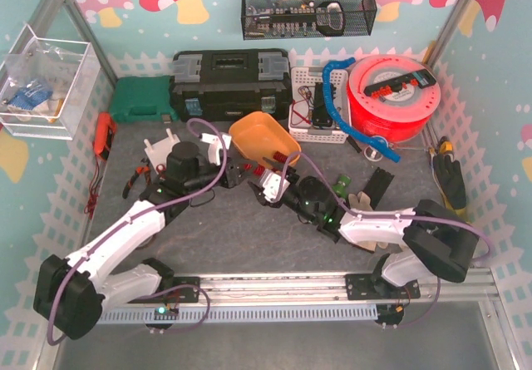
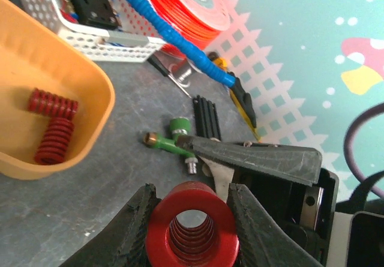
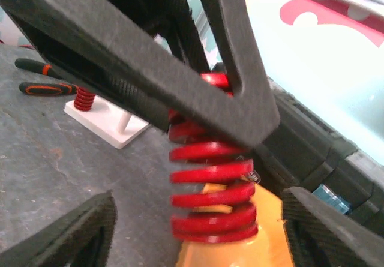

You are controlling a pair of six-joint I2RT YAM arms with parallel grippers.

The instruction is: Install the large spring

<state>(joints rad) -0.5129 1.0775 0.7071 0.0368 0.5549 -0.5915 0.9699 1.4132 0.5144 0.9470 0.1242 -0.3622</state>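
No legible text, no brand marks, no readable numbers or signs on anything in view

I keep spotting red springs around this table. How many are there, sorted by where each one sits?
Large spring held in the left jaws: 1
Springs lying in the orange bowl: 2
Spring on the white stand: 1
Total: 4

White arms (image 1: pixel 116 237), black joints, purple cables (image 1: pixel 50 324)
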